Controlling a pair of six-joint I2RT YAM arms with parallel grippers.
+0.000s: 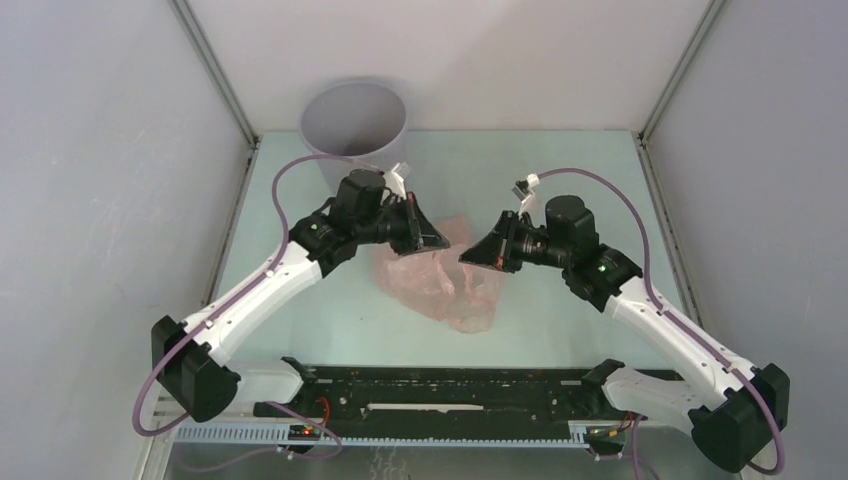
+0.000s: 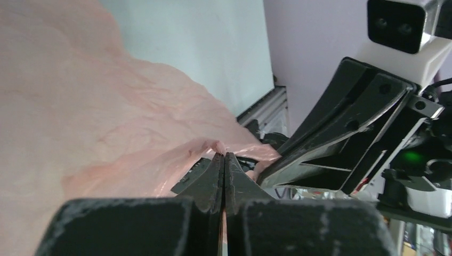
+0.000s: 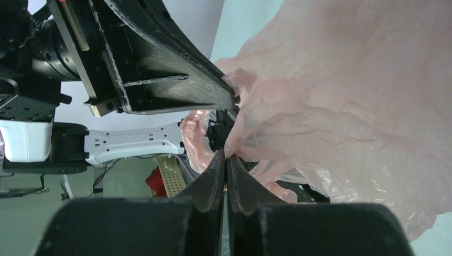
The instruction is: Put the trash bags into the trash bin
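The pale-pink trash bag (image 1: 440,285) hangs wrinkled between both grippers above the table's middle. My left gripper (image 1: 443,240) is shut on the bag's edge; in the left wrist view its jaws (image 2: 224,157) pinch the film (image 2: 106,117). My right gripper (image 1: 466,257) is shut on the bag's opposite edge; in the right wrist view its tips (image 3: 226,156) pinch the film (image 3: 346,106). The two grippers face each other, a short gap apart. The grey trash bin (image 1: 355,125) stands upright at the back left, behind the left gripper, its mouth open.
Grey enclosure walls stand on the left, right and back. The table (image 1: 560,170) has a pale green top. A black rail (image 1: 440,390) with cables lies along the near edge between the arm bases.
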